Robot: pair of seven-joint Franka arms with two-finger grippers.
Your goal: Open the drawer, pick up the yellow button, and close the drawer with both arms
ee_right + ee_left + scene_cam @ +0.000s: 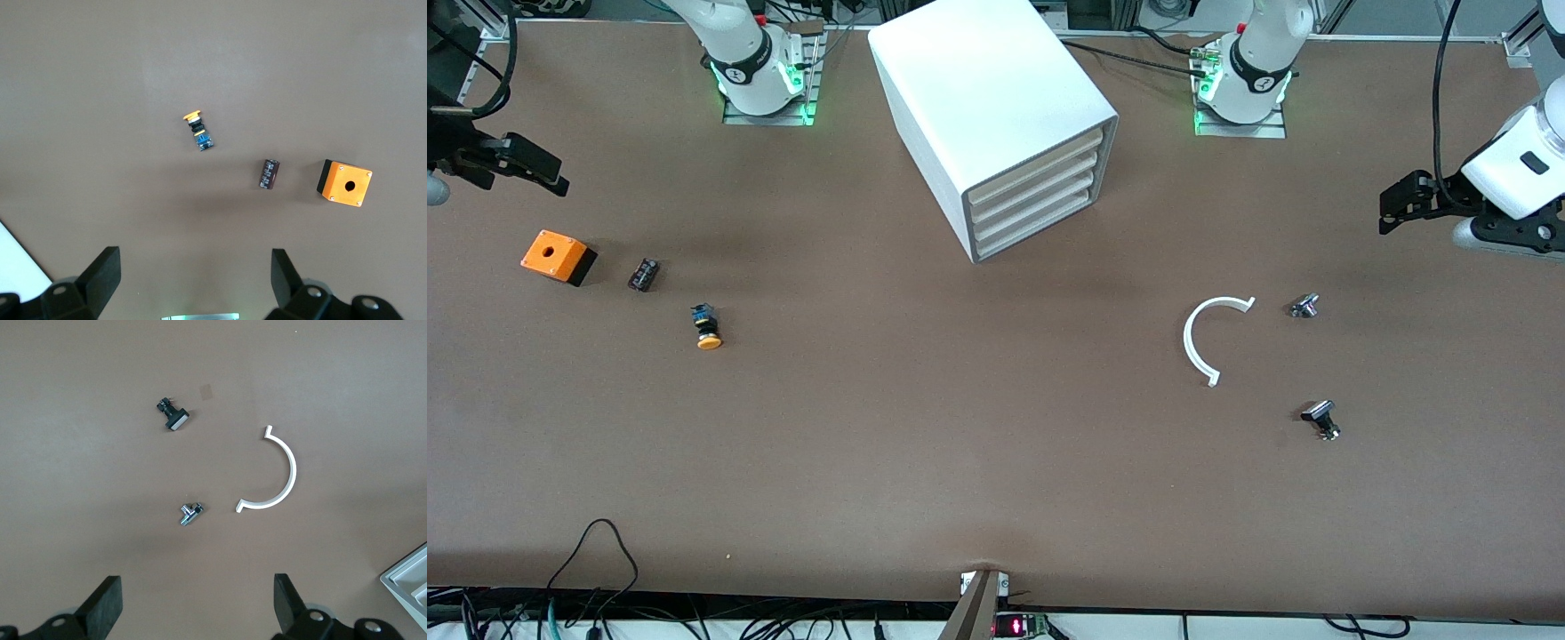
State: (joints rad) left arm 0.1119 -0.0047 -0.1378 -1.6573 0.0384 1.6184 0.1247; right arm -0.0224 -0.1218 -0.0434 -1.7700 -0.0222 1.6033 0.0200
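Risk: the button (708, 327) lies out on the worktop (960, 444) toward the right arm's end, not in the shut top drawer (1036, 153); a hunt inside finds nothing.

Risk: the cabinet (996, 124) sits askew, so a pull may drag it.

Right claw (534, 169) and left claw (1405, 203) hang released at the table ends.

Count: one orange box (558, 256), one dark part (643, 274), one button, four drawers, one white arc (1209, 338), two silver parts (1304, 306).

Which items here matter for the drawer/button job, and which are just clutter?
Job:
- top drawer, shut, in the white cabinet
- button, lying on the table
- left claw and right claw, both open, up over the table's ends

Clutter:
- orange cube
- small black part
- white curved piece
- two silver-black parts
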